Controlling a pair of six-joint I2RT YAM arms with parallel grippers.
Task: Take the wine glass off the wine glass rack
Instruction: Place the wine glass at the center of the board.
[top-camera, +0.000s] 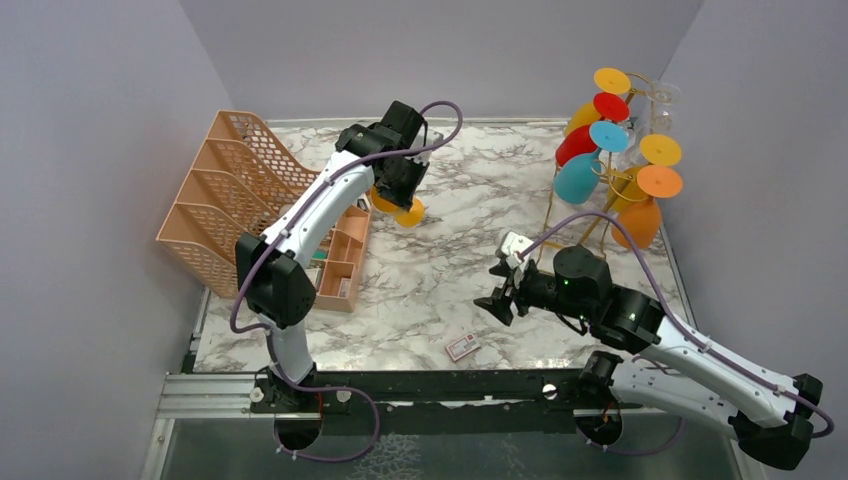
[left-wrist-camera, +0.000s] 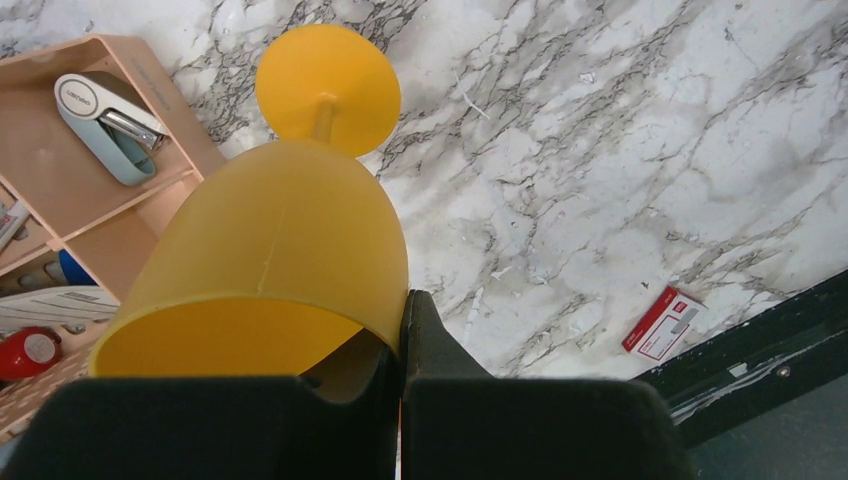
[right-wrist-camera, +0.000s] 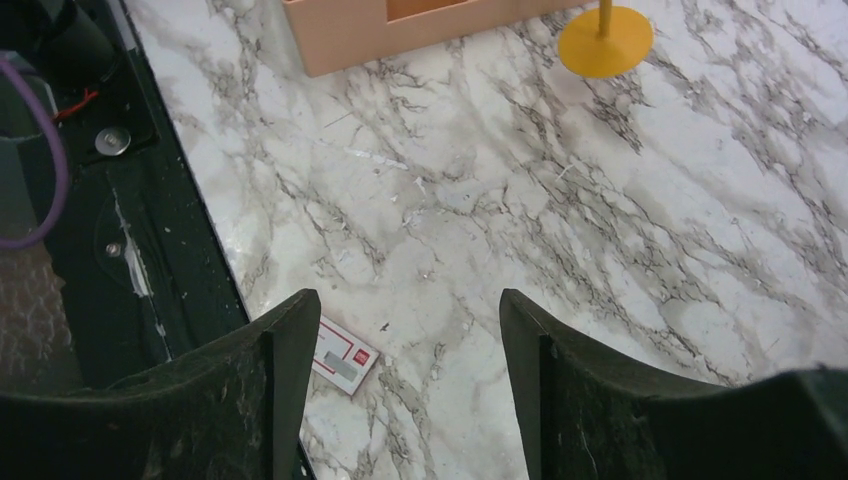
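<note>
While left tool (left-wrist-camera: 402, 338) pinches yellow glass (left-wrist-camera: 280, 250), stapler (left-wrist-camera: 105, 125) — in tray (left-wrist-camera: 50, 175).

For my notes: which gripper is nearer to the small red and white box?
Right. The right gripper hovers close by the box; the left gripper is far back, gripping a yellow glass.

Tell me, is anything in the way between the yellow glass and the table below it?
Nothing visible is. The left end effector pinches the yellow wine glass by its rim, and its foot is over bare marble table. The peach organizer sits beside it, not underneath.
</note>
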